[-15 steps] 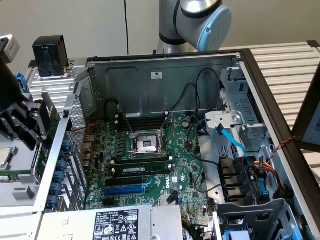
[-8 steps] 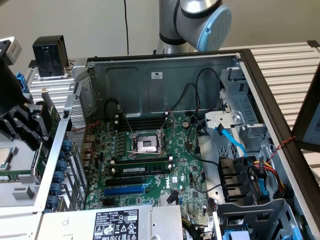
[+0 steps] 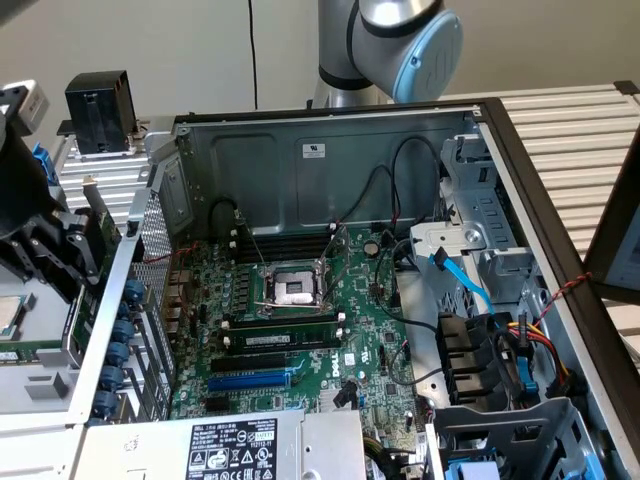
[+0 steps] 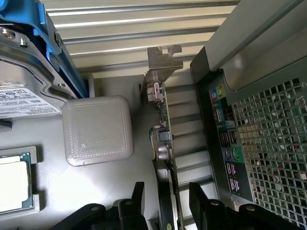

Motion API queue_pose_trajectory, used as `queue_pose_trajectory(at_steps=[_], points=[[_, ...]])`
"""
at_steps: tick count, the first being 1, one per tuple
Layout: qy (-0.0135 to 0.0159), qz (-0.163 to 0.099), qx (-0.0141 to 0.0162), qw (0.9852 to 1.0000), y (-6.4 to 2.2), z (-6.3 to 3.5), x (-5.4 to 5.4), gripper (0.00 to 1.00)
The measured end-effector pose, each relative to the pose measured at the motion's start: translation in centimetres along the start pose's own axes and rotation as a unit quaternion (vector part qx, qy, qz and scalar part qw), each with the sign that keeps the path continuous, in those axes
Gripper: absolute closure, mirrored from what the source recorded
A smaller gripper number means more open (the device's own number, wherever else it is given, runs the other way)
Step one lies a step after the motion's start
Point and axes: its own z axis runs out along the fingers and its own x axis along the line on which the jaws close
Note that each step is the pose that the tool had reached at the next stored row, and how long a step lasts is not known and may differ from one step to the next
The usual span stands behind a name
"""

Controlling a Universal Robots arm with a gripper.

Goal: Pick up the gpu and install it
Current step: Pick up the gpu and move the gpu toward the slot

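The gpu [image 4: 165,136] stands on its edge outside the computer case, a thin green board with its metal end bracket [image 4: 162,62] pointing away from the wrist. My gripper [image 4: 169,203] is open and straddles the card's near end, one black finger [image 4: 139,194] on each side with a small gap to the board. In the exterior view, the gripper [image 3: 72,250] is at the left, just outside the case wall, with the gpu [image 3: 103,232] beside its fingers. The large green motherboard [image 3: 300,330] lies inside the open case with a blue slot [image 3: 250,380] near its front.
A grey square block [image 4: 98,129], a processor in a tray [image 4: 14,184] and a drive in a blue frame [image 4: 29,62] lie beside the card. The case's rear port panel [image 4: 225,139] and perforated grille [image 4: 276,139] are close on the other side. A black cooler [image 3: 98,110] sits behind.
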Motion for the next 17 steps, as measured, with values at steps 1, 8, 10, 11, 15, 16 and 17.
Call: queue_pose_trajectory(at_steps=[1,8,10,11,15,16,17], points=[[-0.0003,0.0,0.0017,1.0,0.03,0.0,0.01,0.5],[-0.0025,-0.001,0.0122,0.9999,0.78,0.31,0.22,0.5],[-0.0027,0.0,0.0128,0.9999,0.94,0.54,0.3,0.5],[-0.0029,0.001,0.0133,0.9999,0.98,0.62,0.32,0.5],[-0.0043,0.013,0.0161,0.9998,0.97,0.69,0.34,0.5],[-0.0051,0.017,0.0169,0.9997,0.97,0.7,0.34,0.5],[-0.0057,0.021,0.0176,0.9996,0.97,0.71,0.34,0.5]])
